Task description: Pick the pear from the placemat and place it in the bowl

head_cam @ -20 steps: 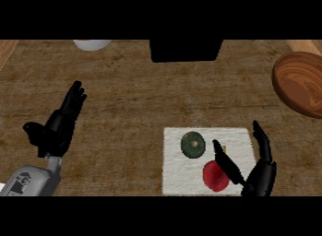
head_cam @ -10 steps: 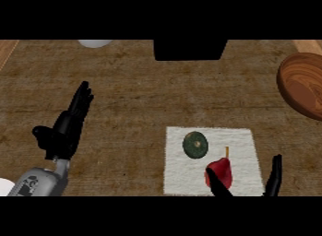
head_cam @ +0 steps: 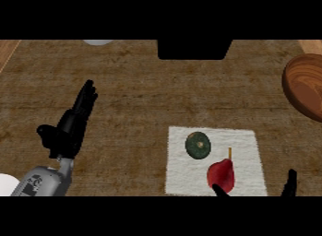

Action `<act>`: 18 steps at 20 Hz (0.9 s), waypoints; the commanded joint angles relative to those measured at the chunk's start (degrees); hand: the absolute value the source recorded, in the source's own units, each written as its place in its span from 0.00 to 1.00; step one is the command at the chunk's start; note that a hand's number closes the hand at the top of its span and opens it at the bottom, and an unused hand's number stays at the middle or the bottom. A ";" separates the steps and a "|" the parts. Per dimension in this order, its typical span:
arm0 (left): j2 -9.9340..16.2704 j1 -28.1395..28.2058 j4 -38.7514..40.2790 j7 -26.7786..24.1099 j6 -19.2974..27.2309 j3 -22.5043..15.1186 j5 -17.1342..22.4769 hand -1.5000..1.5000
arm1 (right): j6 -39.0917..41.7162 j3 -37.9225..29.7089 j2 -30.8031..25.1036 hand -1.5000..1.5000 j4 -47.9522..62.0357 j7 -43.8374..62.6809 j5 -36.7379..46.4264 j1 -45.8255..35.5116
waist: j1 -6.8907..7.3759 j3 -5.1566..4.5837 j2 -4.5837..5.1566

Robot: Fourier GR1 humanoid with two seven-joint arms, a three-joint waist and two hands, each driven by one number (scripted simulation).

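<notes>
A white placemat (head_cam: pixel 245 138) lies on the brown counter, right of centre. On it a red pear (head_cam: pixel 221 173) with a thin yellow stem rests near the mat's front edge. My right hand (head_cam: pixel 289 180) shows only as two dark tips at the lower edge: a finger to the pear's right and the thumb just below the pear. They stand apart, open, and hold nothing. The wooden bowl (head_cam: pixel 313 87) sits at the far right, cut by the view's edge. My left hand (head_cam: pixel 69 129) rests open at the left, fingers pointing up.
A dark green round object (head_cam: pixel 198 145) lies on the placemat just up-left of the pear. A black box (head_cam: pixel 194 48) stands at the back centre. White objects show at the back (head_cam: pixel 97 42) and the lower left corner (head_cam: pixel 0 184).
My right hand has drawn back toward the lower edge, uncovering the pear; only its tips remain in view. The pear and green object have stayed on the mat. The left hand has barely shifted.
</notes>
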 commanded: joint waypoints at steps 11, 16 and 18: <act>-2.34 2.69 0.95 -2.20 -1.74 1.17 -2.38 0.50 | 23.90 6.44 0.07 0.00 -9.85 40.67 19.48 -12.89 | 0.08 0.35 -0.53; -2.68 1.73 -0.72 0.99 -2.67 3.16 -2.83 0.50 | 22.61 6.73 0.07 0.00 -11.65 37.62 18.27 -11.49 | -0.13 0.39 -0.59; -3.70 -0.61 -1.60 4.43 -1.45 1.57 -4.94 0.50 | 13.27 9.61 0.07 0.00 -6.52 33.01 17.60 -8.54 | -0.24 0.42 -0.62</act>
